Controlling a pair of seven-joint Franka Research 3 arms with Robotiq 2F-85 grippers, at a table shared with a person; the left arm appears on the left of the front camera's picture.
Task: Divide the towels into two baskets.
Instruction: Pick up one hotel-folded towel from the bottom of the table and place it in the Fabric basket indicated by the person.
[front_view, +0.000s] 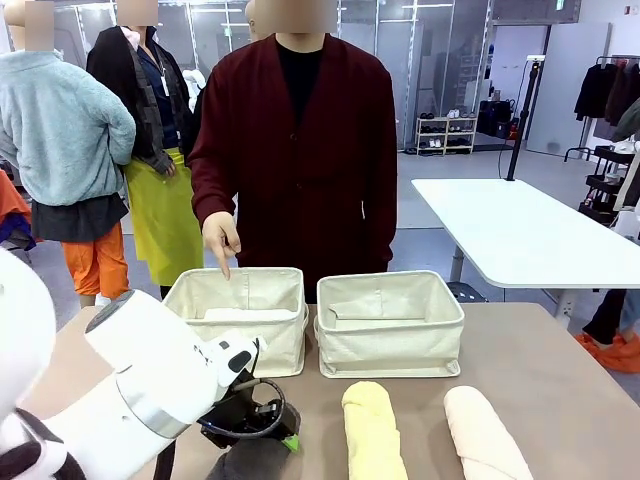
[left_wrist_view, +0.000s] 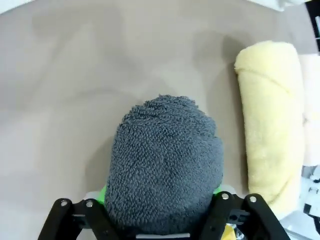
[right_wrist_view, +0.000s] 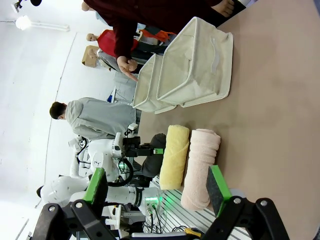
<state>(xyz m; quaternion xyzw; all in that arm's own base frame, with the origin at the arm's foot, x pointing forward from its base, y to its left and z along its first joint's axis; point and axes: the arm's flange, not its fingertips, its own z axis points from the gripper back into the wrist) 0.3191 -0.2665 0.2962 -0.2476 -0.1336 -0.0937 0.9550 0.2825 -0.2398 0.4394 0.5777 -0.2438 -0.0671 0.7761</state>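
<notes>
The rolled dark grey terry towel (left_wrist_view: 165, 160) lies on the beige table (left_wrist_view: 75, 75). It sits between the jaws of the left gripper (left_wrist_view: 160, 200), which are pressed on it from both sides. The rolled pale yellow terry towel (left_wrist_view: 270, 125) lies just beside it. The right gripper (right_wrist_view: 156, 184) has its jaws wide and holds nothing.

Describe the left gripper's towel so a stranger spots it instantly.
On the table, three rolled towels lie near the robot. The leftmost, clamped in the left gripper, is the dark grey towel; the yellow towel and pink towel alongside are pale.
</notes>
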